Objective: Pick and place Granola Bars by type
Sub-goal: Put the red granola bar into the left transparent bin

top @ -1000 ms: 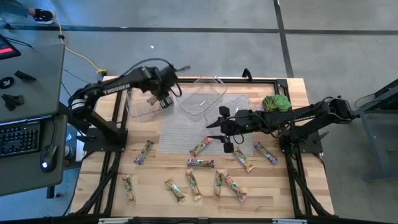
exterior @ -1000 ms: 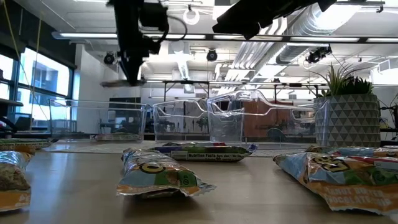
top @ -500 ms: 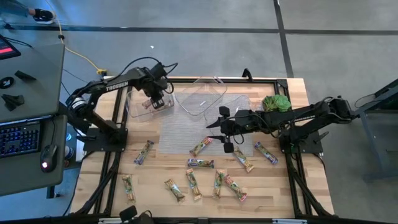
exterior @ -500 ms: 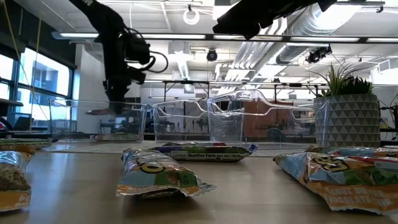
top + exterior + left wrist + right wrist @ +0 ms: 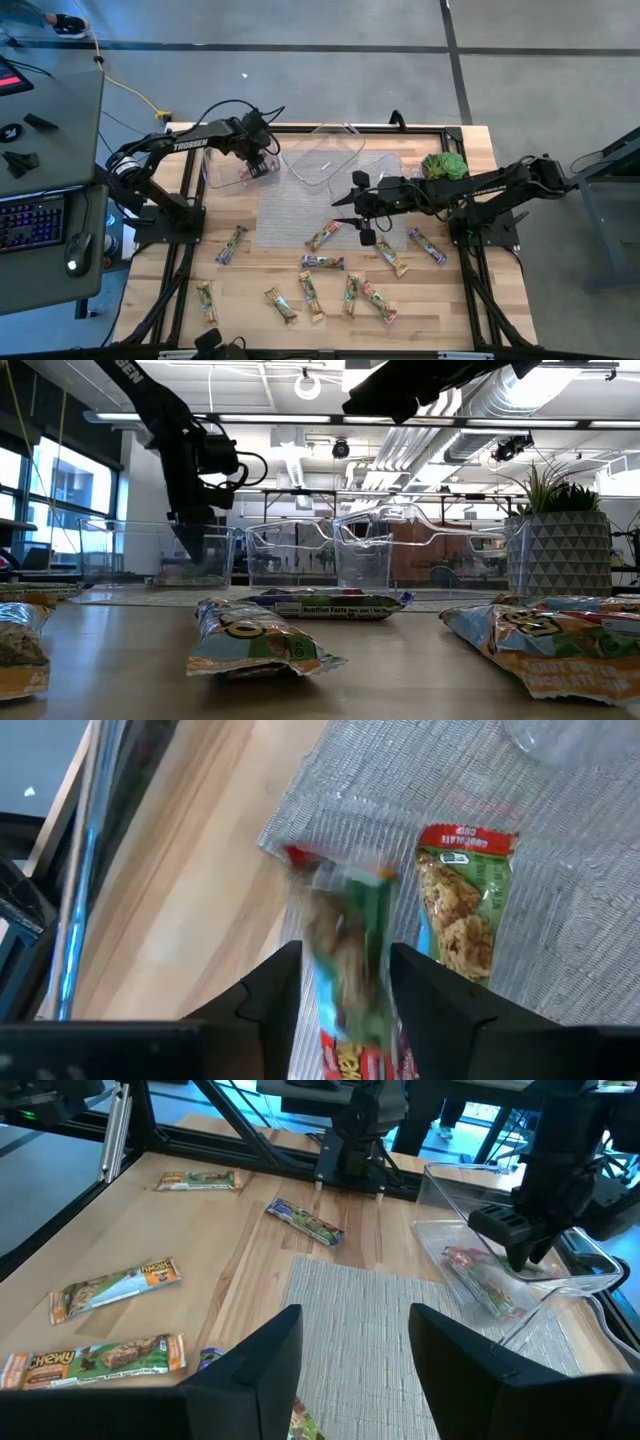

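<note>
My left claw [image 5: 345, 990] is half open inside the tub [image 5: 215, 172], the bar [image 5: 345, 945] slipping free; lifting early could snag the wrapper and drag it out.

Green-and-red granola bar [image 5: 348, 955], grey woven mat [image 5: 560, 930]

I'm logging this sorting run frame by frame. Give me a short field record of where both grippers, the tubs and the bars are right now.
left gripper: down inside the left clear tub, fingers apart, a red-green bar blurred between them, so grip or release is unclear
already in that tub: one green-wrapped bar
right gripper: open, empty, hovering over the grey mat
second clear tub: beside the first, tilted
loose bars: about a dozen scattered on the wooden table
potted plant: far right corner
</note>
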You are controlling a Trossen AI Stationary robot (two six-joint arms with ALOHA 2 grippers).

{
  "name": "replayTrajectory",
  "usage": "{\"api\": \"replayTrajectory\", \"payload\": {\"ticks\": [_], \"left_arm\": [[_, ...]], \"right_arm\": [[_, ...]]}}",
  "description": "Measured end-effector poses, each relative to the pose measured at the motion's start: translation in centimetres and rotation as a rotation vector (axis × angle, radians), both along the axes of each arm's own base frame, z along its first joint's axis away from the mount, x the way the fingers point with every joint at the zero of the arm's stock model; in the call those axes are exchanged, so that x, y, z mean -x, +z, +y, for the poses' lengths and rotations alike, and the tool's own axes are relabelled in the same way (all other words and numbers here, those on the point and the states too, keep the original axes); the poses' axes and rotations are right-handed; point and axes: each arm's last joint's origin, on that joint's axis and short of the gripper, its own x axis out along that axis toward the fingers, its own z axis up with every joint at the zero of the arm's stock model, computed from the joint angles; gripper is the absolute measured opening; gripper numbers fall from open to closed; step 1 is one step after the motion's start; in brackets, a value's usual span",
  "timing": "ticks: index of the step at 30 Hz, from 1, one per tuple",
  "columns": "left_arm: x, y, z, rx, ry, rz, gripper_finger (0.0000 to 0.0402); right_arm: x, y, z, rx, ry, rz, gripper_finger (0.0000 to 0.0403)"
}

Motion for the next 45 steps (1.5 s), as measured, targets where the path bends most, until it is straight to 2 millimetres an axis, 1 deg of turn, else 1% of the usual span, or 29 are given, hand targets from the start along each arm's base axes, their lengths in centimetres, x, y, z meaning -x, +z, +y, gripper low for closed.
{"api": "replayTrajectory", "payload": {"ticks": [4,6,9,13,16,19,23,25,27,29,31,34,37,41,45], "left_arm": [[0.0,0.0,0.0,-0.002,0.001,0.001,0.0181],[0.0,0.1,0.0,0.001,0.001,0.005,0.019],[0.1,0.9,-0.1,0.042,-0.001,0.04,0.0195],[0.0,3.7,-0.1,0.099,0.044,0.077,0.0195],[-0.1,6.4,0.0,0.124,0.079,0.082,0.0195],[-0.3,9.3,0.0,0.135,0.105,0.053,0.0195],[-0.7,13.0,0.1,0.165,0.113,-0.078,0.0195],[-0.9,14.5,0.0,0.183,0.091,-0.151,0.0195],[-1.1,15.6,0.0,0.205,0.065,-0.222,0.0195],[-1.3,16.1,-0.1,0.234,0.054,-0.273,0.0195],[-1.4,16.3,-0.2,0.26,0.041,-0.298,0.0195],[-1.3,16.2,-0.3,0.281,0.037,-0.299,0.0195],[-1.3,16.2,-0.3,0.276,0.034,-0.299,0.0195],[-1.3,16.2,-0.3,0.274,0.03,-0.299,0.0195],[-1.3,16.3,-0.3,0.269,0.011,-0.295,0.0195]], "right_arm": [[0.0,-0.1,0.0,-0.016,-0.006,0.003,0.0169],[-0.3,-0.4,0.0,-0.045,-0.016,0.014,0.0169],[-1.1,-1.9,0.3,-0.057,0.003,0.066,0.0169],[-2.6,-4.7,1.1,-0.054,0.028,0.126,0.0169],[-4.0,-6.0,1.7,-0.012,0.061,0.189,0.0169],[-5.4,-5.9,2.4,0.064,0.114,0.263,0.0169],[-7.5,-5.5,3.1,0.132,0.145,0.407,0.0169],[-8.5,-5.9,3.2,0.157,0.147,0.484,0.0169],[-9.5,-6.9,3.2,0.172,0.137,0.544,0.0169],[-10.3,-8.2,3.2,0.184,0.126,0.601,0.0169],[-10.9,-9.6,3.1,0.216,0.125,0.644,0.0169],[-11.4,-10.9,2.9,0.288,0.136,0.697,0.0169],[-11.5,-11.1,2.6,0.303,0.147,0.707,0.0169],[-11.6,-11.1,1.7,0.204,0.18,0.715,0.0169],[-11.5,-11.3,0.8,0.188,0.159,0.724,0.0169]]}}
